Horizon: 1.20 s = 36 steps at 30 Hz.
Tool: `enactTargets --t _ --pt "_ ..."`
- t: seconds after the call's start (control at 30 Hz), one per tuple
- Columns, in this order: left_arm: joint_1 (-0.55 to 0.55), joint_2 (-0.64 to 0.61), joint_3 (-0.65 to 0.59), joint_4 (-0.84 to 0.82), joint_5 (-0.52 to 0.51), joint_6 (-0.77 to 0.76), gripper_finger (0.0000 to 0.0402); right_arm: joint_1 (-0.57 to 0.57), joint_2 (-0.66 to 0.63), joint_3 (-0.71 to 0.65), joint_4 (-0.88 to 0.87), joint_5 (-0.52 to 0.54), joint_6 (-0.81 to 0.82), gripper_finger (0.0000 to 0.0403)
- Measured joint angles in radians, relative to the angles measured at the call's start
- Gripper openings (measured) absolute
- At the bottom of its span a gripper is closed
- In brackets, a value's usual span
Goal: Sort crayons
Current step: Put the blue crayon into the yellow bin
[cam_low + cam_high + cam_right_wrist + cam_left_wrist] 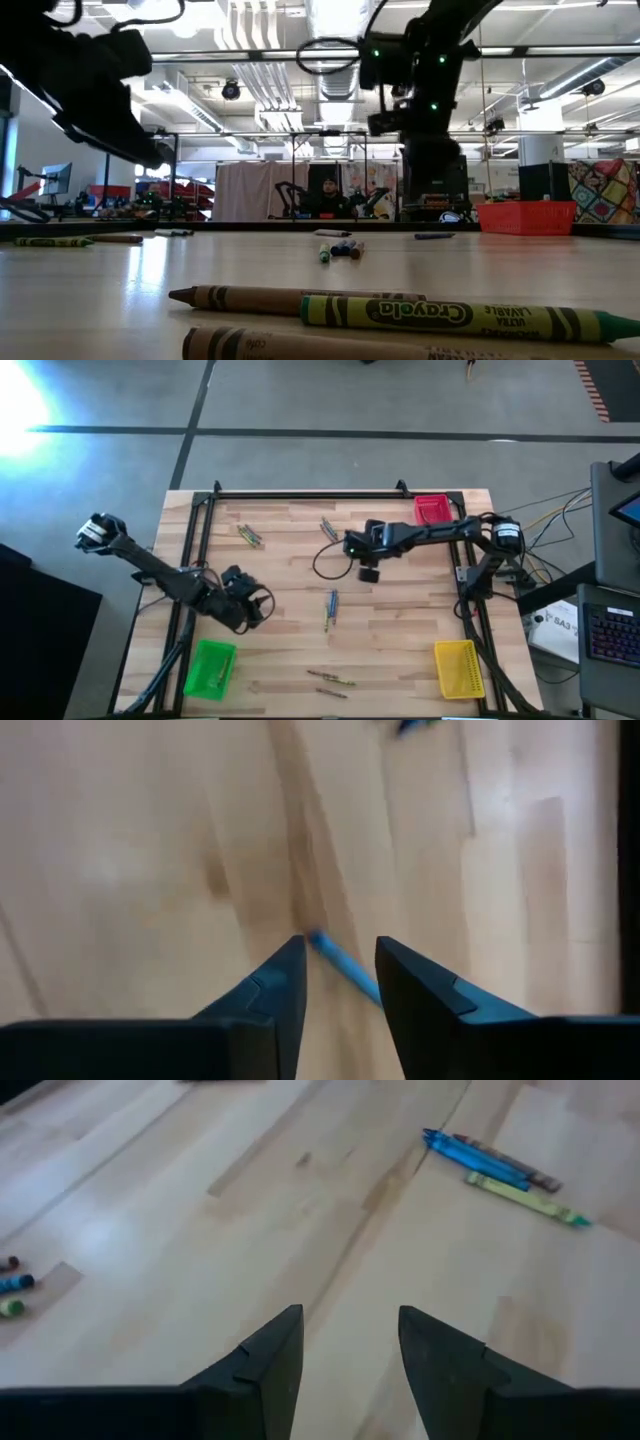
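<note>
Crayons lie scattered flat on the wooden table: a few at the far left point(250, 535), a few at the far middle point(328, 528), a blue and yellowish group in the middle point(330, 608), and some near the front edge point(330, 680). My left gripper point(350, 1315) hangs open over bare wood at the left point(245, 603), with the middle group point(500, 1172) ahead of it. My right gripper point(340, 945) is open, low above the table's middle point(368, 568). A blue crayon point(345, 965) shows on the wood in the gap between its fingers.
A red tray point(432, 510) stands at the far right, a green tray point(210, 668) at the near left, a yellow tray point(458, 668) at the near right. Brown and green crayons point(420, 312) lie close to the low camera. A person point(328, 192) sits beyond the table.
</note>
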Motion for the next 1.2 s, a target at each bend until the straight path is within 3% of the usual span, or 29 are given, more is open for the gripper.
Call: enactTargets --t 0.13,0.33,0.53,0.77,0.87,1.0,1.2 --pt "0.034 0.038 -0.002 0.040 -0.006 0.039 0.0149 -0.044 0.004 -0.009 0.000 -0.018 -0.169 0.0094" --pt "0.040 0.124 0.010 0.066 -0.104 0.041 0.0149 -0.097 0.049 -0.017 0.002 -0.102 -0.269 0.0081" --pt "0.040 0.209 0.026 0.073 -0.052 0.037 0.0149 -0.129 0.111 -0.015 0.015 -0.128 -0.342 0.0092" --pt "0.042 0.249 0.029 0.076 -0.010 0.021 0.0149 -0.140 0.180 -0.005 0.017 -0.148 -0.344 0.0109" --pt "0.044 0.244 0.030 0.082 -0.022 0.025 0.0149 -0.142 0.195 -0.001 0.006 -0.152 -0.315 0.0088" --pt "0.044 0.233 0.030 0.082 -0.024 0.039 0.0149 -0.149 0.181 0.027 -0.054 -0.228 -0.251 0.0025" --pt "0.044 0.233 0.030 0.093 -0.025 0.041 0.0149 -0.127 0.055 0.036 -0.156 -0.343 -0.106 0.0011"
